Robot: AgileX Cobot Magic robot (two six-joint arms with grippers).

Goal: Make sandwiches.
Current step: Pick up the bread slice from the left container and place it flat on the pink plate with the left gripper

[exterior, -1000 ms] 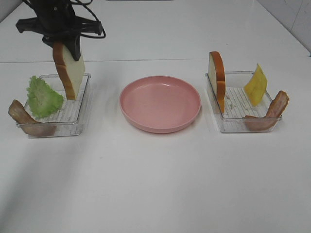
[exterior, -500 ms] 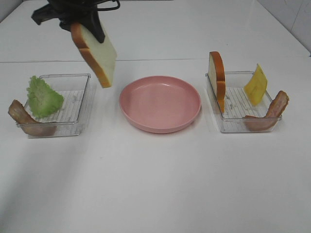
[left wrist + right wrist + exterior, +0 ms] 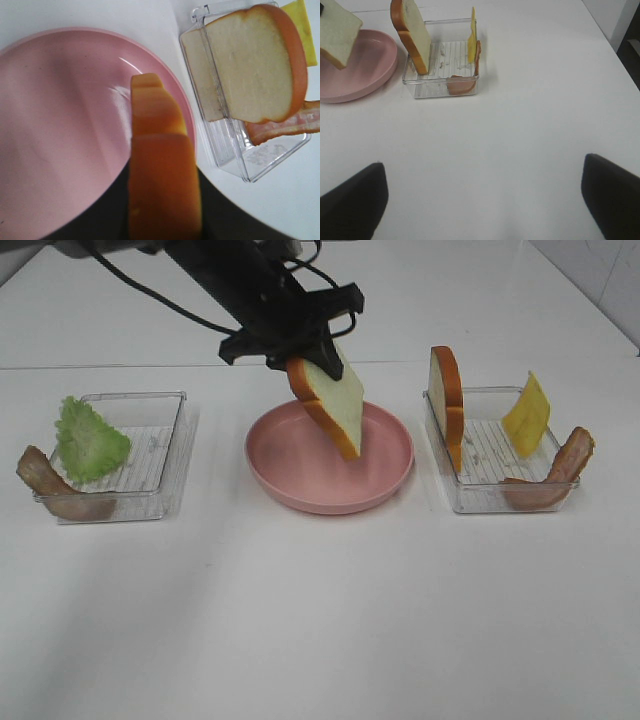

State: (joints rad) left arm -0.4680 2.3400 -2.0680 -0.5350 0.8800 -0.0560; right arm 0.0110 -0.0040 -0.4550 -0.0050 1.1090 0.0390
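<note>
My left gripper is shut on the top of a white bread slice with orange-brown crust. The slice hangs tilted just over the round pink plate; in the left wrist view its crust edge points down at the plate. A second bread slice stands upright in the right clear tray with a yellow cheese slice and bacon. My right gripper is open over bare table, away from that tray.
The left clear tray holds a green lettuce leaf and a bacon strip. White table surrounds the plate and both trays. The left arm and its cables reach in from the upper left.
The left gripper carried the bread slice up out of the left tray and rightward, and it now hangs over the pink plate. The right tray's contents have not moved.
</note>
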